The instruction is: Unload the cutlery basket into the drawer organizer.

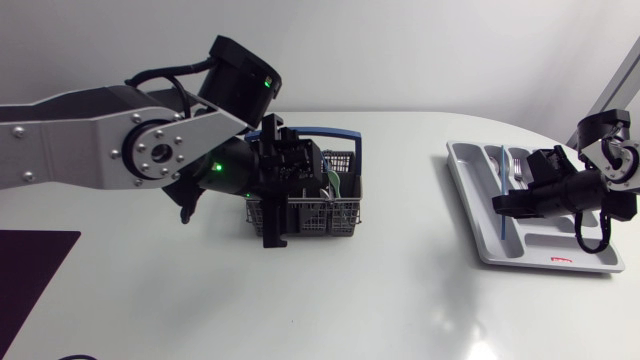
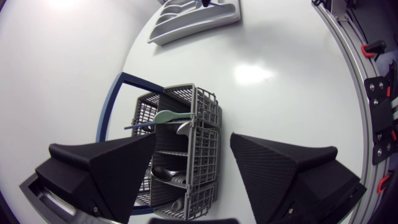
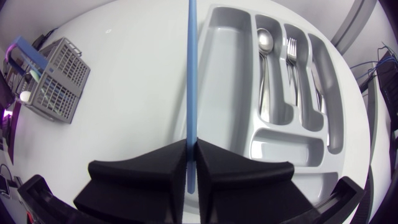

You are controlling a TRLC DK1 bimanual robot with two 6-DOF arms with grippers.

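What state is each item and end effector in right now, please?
Left end effector: open, over the cutlery basket.
Right end effector: shut on the blue utensil.
Blue utensil: held over the drawer organizer.
Cutlery basket: upright, cutlery inside.
Drawer organizer: flat, holding spoon, fork and knife in separate compartments.

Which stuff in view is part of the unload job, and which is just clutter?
Job: cutlery basket, green spoon in it, drawer organizer, its spoon, fork, knife, blue utensil in right pincer, left pincer over basket.
Lying about: dark mat at table corner.
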